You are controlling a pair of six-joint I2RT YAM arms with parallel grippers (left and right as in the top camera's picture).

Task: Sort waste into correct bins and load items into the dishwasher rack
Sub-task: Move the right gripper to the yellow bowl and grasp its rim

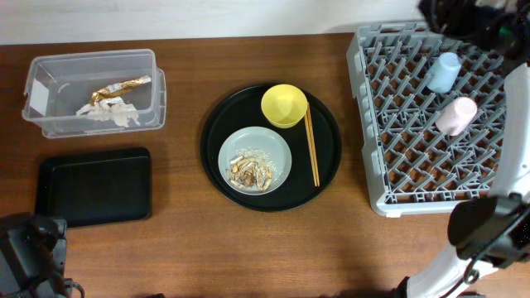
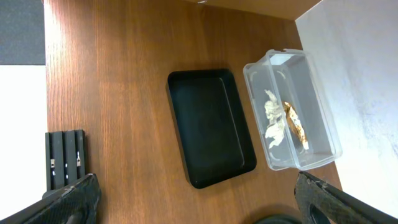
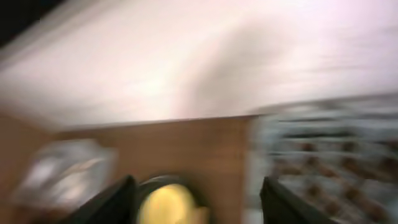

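The clear tub (image 1: pixel 93 91) at the far left holds crumpled white paper (image 1: pixel 109 113) and the gold-brown wrapper (image 1: pixel 121 87); it also shows in the left wrist view (image 2: pixel 292 112). The shallow black tray (image 1: pixel 93 186) lies in front of it, also in the left wrist view (image 2: pixel 211 127). The yellow bowl (image 1: pixel 284 105) and the grey plate (image 1: pixel 255 160) with food scraps (image 1: pixel 251 170) sit on the round black tray (image 1: pixel 327 157). The light-blue cup (image 1: pixel 444 72) and pink cup (image 1: pixel 456 115) lie in the grey rack (image 1: pixel 431 116). My left gripper (image 2: pixel 199 202) is open and empty. My right gripper (image 3: pixel 196 202) is open, its view blurred.
Wooden chopsticks (image 1: pixel 311 149) lie on the round black tray right of the plate. The left arm (image 1: pixel 29 257) is at the near left corner. The right arm (image 1: pixel 480 25) reaches over the rack's far right corner.
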